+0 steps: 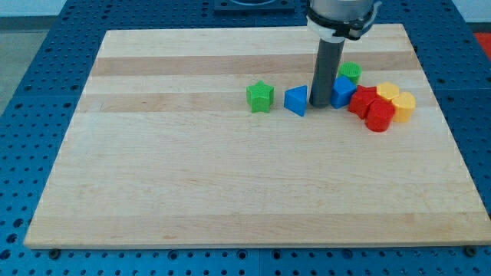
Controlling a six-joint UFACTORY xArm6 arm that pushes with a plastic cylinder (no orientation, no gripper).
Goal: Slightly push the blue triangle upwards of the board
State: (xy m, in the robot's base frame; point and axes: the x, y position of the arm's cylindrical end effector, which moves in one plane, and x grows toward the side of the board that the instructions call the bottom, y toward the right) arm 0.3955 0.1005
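The blue triangle [296,100] lies on the wooden board [230,176], right of centre in the view's upper half. My tip [320,105] stands just to the triangle's right, close to its edge; I cannot tell if they touch. A blue block [343,92] sits right against the rod's other side. The rod comes down from the view's top.
A green star block [260,96] lies left of the triangle. A green block [350,72] sits behind the rod. Red blocks [362,101] [380,116] and yellow blocks [387,93] [403,106] cluster to the right.
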